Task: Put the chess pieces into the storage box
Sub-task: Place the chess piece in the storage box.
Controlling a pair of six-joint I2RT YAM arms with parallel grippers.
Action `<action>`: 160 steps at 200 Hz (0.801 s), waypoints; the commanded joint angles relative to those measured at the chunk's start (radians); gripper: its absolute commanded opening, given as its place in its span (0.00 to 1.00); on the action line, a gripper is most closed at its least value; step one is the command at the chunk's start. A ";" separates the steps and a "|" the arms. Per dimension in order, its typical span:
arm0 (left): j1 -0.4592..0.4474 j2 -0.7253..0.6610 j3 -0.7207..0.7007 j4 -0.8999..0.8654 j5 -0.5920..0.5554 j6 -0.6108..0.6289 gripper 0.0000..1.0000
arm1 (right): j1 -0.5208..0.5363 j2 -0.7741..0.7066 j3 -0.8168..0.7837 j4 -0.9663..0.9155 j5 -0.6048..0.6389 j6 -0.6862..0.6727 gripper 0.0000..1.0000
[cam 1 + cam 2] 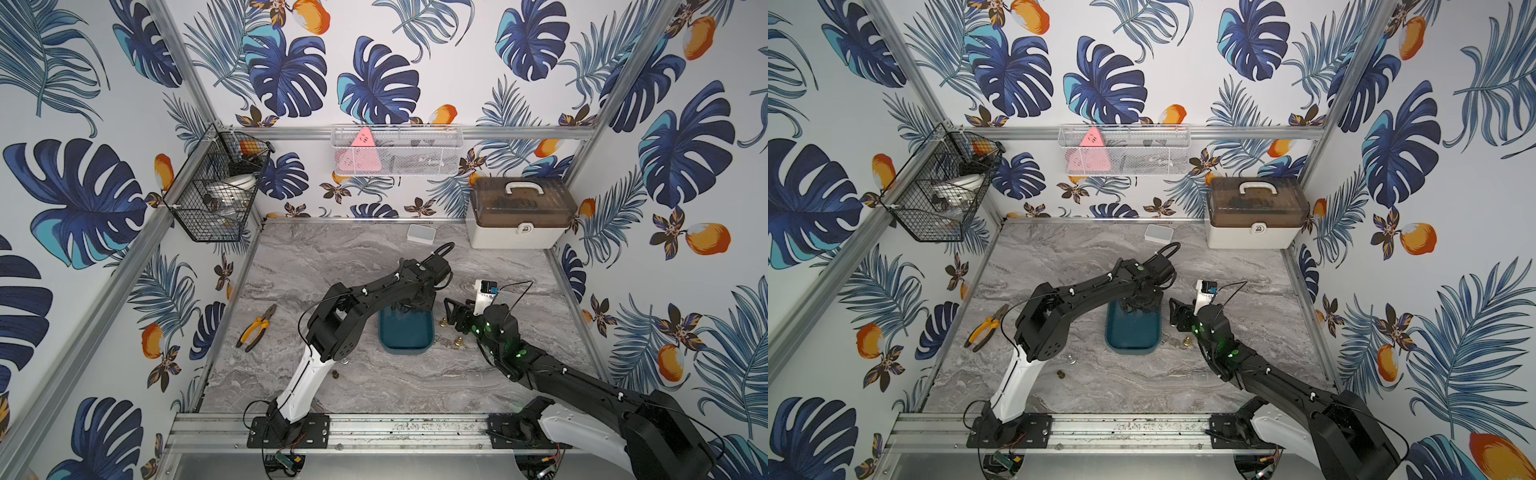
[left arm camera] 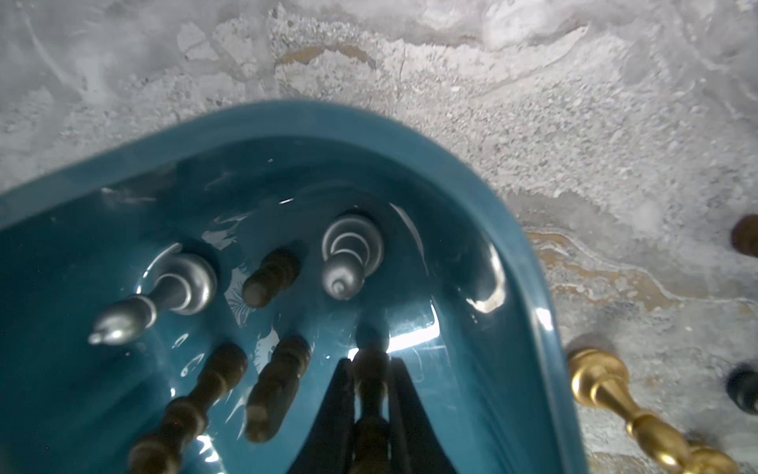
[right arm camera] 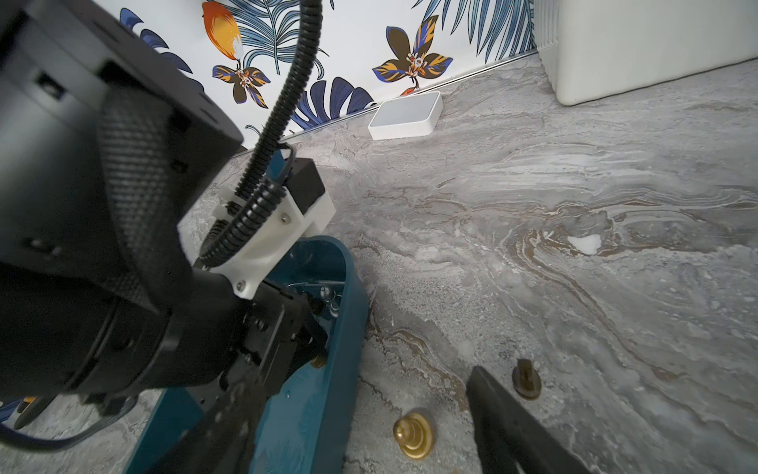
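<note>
The dark teal storage box (image 1: 409, 338) (image 1: 1133, 338) lies mid-table. My left gripper (image 2: 371, 365) reaches down into its far end, shut on a dark brown chess piece (image 2: 372, 371). In the left wrist view two silver pieces (image 2: 348, 262) and three brown ones (image 2: 279, 385) stand inside the box. My right gripper (image 3: 359, 427) stands open just right of the box, above a gold piece (image 3: 413, 435); a brown piece (image 3: 527, 379) sits beyond one finger (image 3: 504, 418). In a top view, gold pieces (image 1: 458, 341) stand right of the box; a silver piece (image 1: 345, 360) and a dark one (image 1: 334, 375) sit near the left arm.
Yellow-handled pliers (image 1: 255, 328) lie at the left. A small flat white box (image 1: 421, 233) and a white case with a brown lid (image 1: 519, 216) stand along the back wall. A black wire basket (image 1: 216, 187) and a white mesh basket (image 1: 395, 151) hang on the walls.
</note>
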 commanded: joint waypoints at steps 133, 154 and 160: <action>0.013 0.036 0.028 0.007 -0.013 0.023 0.16 | -0.002 0.009 0.009 0.022 -0.019 0.000 0.80; 0.014 0.029 0.019 0.010 -0.011 0.022 0.17 | -0.003 0.009 0.009 0.021 -0.020 0.001 0.80; 0.014 0.028 0.017 0.013 -0.011 0.022 0.17 | -0.003 0.008 0.009 0.020 -0.021 0.001 0.80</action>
